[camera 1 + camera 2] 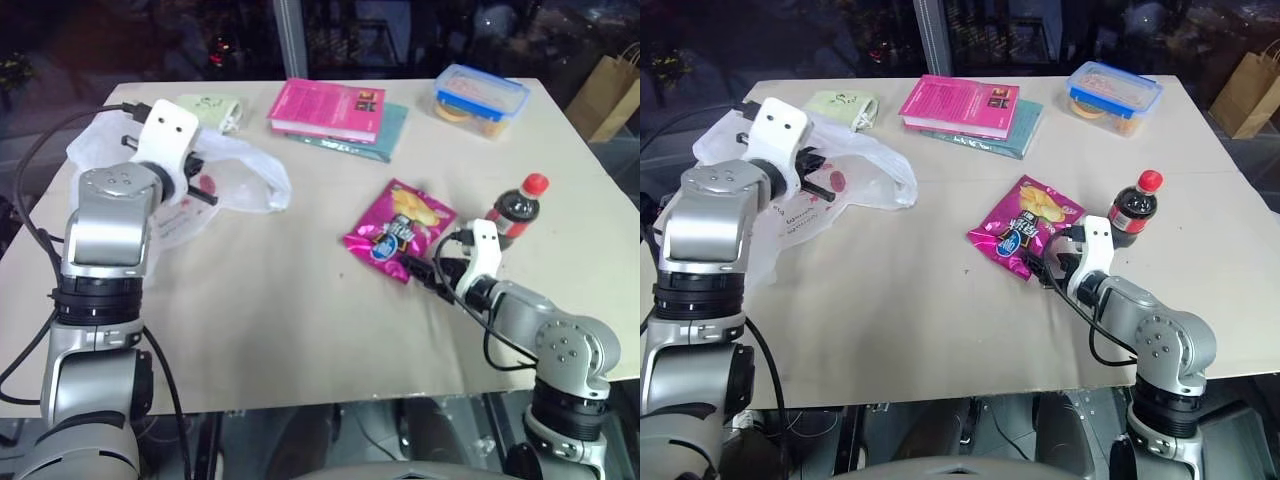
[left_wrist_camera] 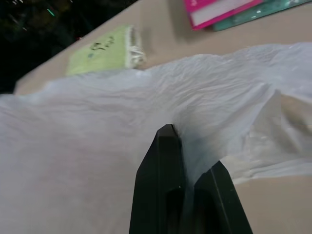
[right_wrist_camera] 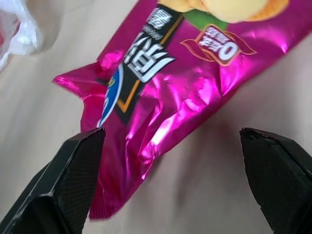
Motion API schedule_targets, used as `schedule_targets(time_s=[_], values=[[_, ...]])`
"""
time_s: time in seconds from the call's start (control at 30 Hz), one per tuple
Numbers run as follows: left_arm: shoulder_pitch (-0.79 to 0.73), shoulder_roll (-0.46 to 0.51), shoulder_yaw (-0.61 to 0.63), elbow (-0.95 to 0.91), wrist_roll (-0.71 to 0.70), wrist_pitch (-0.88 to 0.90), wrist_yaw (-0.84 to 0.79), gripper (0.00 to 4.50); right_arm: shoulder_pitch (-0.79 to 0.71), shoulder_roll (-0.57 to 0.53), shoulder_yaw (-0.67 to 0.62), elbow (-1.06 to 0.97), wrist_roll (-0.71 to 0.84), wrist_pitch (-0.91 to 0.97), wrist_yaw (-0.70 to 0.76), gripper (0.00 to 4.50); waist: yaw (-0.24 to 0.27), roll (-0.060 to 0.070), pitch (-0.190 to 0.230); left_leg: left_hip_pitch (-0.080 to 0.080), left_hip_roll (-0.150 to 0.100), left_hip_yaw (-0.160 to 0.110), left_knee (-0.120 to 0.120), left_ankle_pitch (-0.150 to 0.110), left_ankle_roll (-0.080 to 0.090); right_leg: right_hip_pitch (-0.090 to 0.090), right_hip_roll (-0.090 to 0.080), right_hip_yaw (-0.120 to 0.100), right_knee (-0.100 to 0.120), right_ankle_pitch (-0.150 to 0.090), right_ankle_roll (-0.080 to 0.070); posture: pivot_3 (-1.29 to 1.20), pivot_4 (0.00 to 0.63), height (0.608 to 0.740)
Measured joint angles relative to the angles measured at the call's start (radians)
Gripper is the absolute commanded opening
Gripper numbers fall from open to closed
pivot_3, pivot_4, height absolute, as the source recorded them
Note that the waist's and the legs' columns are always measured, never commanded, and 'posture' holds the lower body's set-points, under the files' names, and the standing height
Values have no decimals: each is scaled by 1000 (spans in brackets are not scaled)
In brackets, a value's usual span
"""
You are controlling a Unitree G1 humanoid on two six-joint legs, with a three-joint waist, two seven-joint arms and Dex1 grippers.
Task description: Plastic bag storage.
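The plastic bag lies spread and crumpled near the bench's far left corner, one looped handle trailing toward the middle. The left tool has its two black fingers pressed together on a fold of the bag's thin film; in the left wrist view the plastic puckers into the pinch, so the grip seems to be on the sheet itself, not a handle. That hold probably serves to gather or lift the loose bag so it can be held open for things to be put in.

The right tool hangs low over the bench just right of the middle, fingers spread wide on either side of the near end of the magenta crisp packet, gripping nothing. It looks poised there to close on the packet, which is likely the thing to be stored.

A cola bottle stands just beside the packet toward the right edge. The pink book, a green pouch and a blue-lidded box line the far edge, well apart from the right tool.
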Motion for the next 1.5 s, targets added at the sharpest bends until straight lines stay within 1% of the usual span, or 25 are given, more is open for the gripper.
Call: schedule_targets(time_s=[0.07,0.17,0.2,0.3,0.4,0.43,0.5,0.53,0.57,0.6,0.67,0.73,0.83,0.93,1.0,1.03,1.1,1.17,1.23,1.33,1.5], values=[[0,-16,0,-25,-6,27,16,25,-78,93,-82,67,6,22,-60,4500,-2,1,0,0,0,0,0,0,0,0,0,0,1,1,-1,0,150,740],[1,-28,1,-45,-10,50,30,25,-151,138,-114,121,18,36,-86,4500,-3,1,0,1,0,0,0,0,-1,0,1,0,1,1,-1,0,150,740],[2,-31,2,-52,-14,59,35,25,-173,143,-113,147,16,34,-89,4500,-3,1,0,1,0,0,0,0,-1,0,1,0,1,1,-1,0,150,740],[4,-48,11,-60,-28,79,43,25,-216,123,-43,262,-43,-31,-76,4500,-8,1,0,1,0,1,0,0,-1,-1,0,1,1,1,-1,0,150,740],[5,-63,19,-83,-48,104,53,0,-225,51,118,341,-136,-149,-21,3680,-22,0,-2,3,0,1,0,0,-1,1,1,1,1,1,-1,0,150,740],[5,-64,20,-86,-50,107,54,0,-224,41,138,351,-151,-171,-10,3342,-23,0,-2,4,0,1,0,1,-1,1,1,1,1,1,-1,0,150,740],[0,-67,28,-92,-64,124,56,0,-219,8,197,383,-189,-229,19,2464,-27,0,-2,6,0,2,0,1,-2,2,1,1,2,2,-1,0,150,740],[-4,-68,36,-92,-74,136,56,0,-217,-6,218,399,-210,-264,34,1870,-28,0,-2,6,1,2,0,1,-2,2,2,1,2,2,-2,0,150,740],[-8,-68,42,-93,-84,145,57,0,-215,-16,228,411,-223,-288,43,1367,-27,0,-2,6,2,1,0,2,-3,2,3,1,3,2,-2,0,150,740],[-11,-68,45,-93,-88,150,57,0,-215,-22,232,420,-231,-302,49,1043,-27,0,-2,6,2,1,0,2,-4,2,3,1,4,2,-2,0,150,740],[-24,-86,69,-93,-124,184,56,0,-200,-44,236,427,-245,-342,77,21,-24,0,-2,6,2,0,0,3,-5,2,3,1,5,2,-2,0,150,740],[-34,-97,85,-93,-144,209,56,0,-187,-54,237,414,-244,-351,97,21,-23,0,-2,6,2,0,0,3,-5,2,3,1,6,2,-2,0,150,740],[-80,-114,116,-88,-191,261,54,0,-141,-98,237,341,-216,-336,163,21,-20,1,-1,3,1,-2,1,3,-5,1,2,-1,5,2,-2,0,150,740],[-136,-114,119,-58,-211,281,59,0,-107,-164,236,205,-146,-284,242,21,-23,1,-1,2,1,-2,0,3,-5,0,2,0,4,2,-2,0,150,740],[-175,-127,119,-8,-223,283,69,0,-102,-217,228,95,-59,-229,304,21,-24,2,-1,2,1,-1,0,3,-5,0,2,0,4,2,-2,0,150,740],[-184,-129,119,5,-225,285,74,0,-104,-234,226,58,-30,-213,324,21,-24,2,-1,2,1,-2,0,3,-5,0,3,0,3,2,-2,0,150,740],[-213,-139,119,42,-233,290,77,0,-115,-303,227,-17,38,-166,376,21,-23,2,-1,2,1,-2,0,3,-5,0,2,-1,3,2,-2,0,150,740],[-232,-141,118,62,-244,294,73,0,-148,-343,230,-57,89,-132,415,21,-24,2,-1,2,1,-1,0,3,-5,0,2,-1,3,2,-2,0,150,740],[-252,-152,116,73,-265,303,62,0,-207,-355,256,-68,121,-118,443,21,-24,1,-1,2,2,-1,0,3,-5,0,3,-1,3,2,-2,0,150,740],[-285,-175,117,78,-308,338,49,0,-283,-335,317,-51,125,-120,457,21,-23,1,-1,2,2,-2,0,3,-5,0,2,-1,3,2,-2,0,150,740],[-339,-186,122,73,-381,409,25,0,-316,-325,427,20,99,-154,507,21,-22,1,0,1,1,-1,0,3,-5,0,2,-1,2,2,-2,0,150,740]])
